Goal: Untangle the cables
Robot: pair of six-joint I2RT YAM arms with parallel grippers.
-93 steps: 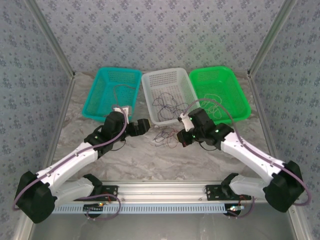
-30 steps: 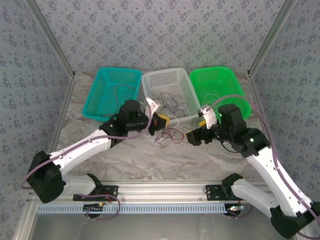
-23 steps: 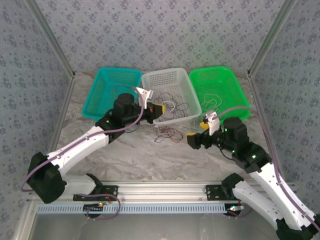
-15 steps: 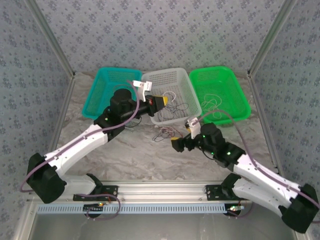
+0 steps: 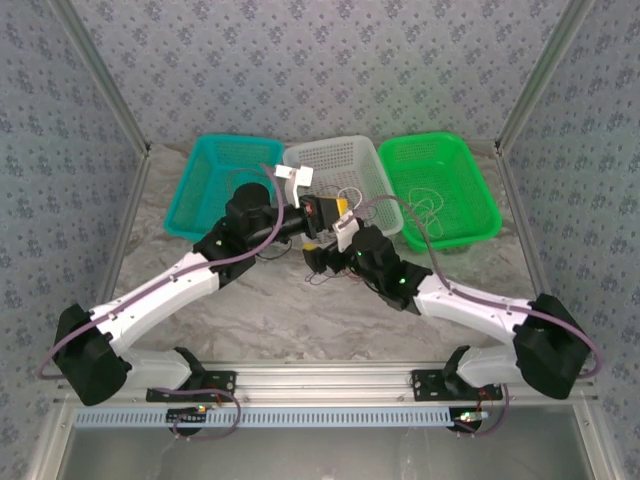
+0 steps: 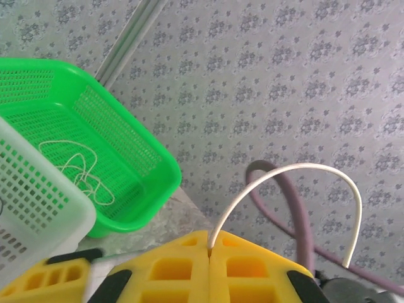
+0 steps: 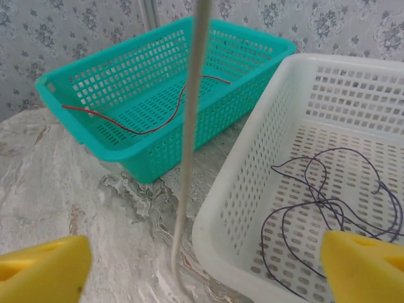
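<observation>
Top external view: the left claw (image 5: 325, 213) hovers at mid-frame over the near left corner of the white basket (image 5: 330, 147), which stands between the teal basket (image 5: 237, 139) and the green basket (image 5: 425, 138). The right claw (image 5: 318, 262) reaches in from the lower right and sits low just below the left one. Right beside it, a small tangle (image 5: 325, 278) of dark and red cables lies on the bench (image 5: 250, 315).

Left wrist view: at the bottom of the frame the left claw (image 6: 210, 252) is pressed together, and its yellow fingers (image 6: 252, 265) pinch a pale cable (image 6: 297, 167). The cable rises from the seam between them and arcs over to the lower right. At left, the green basket (image 6: 95, 82) holds pale loops (image 6: 76, 167).

Right wrist view: the right claw (image 7: 199, 271) is spread wide, with its yellow fingertips (image 7: 44, 271) in the two lower corners. The pale cable (image 7: 192, 120) runs down from the top edge between them to the bench (image 7: 63, 183), touching neither tip. In the upper left a red cable (image 7: 126, 123) lies in the teal basket (image 7: 158, 151). At right, dark cables (image 7: 315, 196) curl in the white basket (image 7: 252, 189).
</observation>
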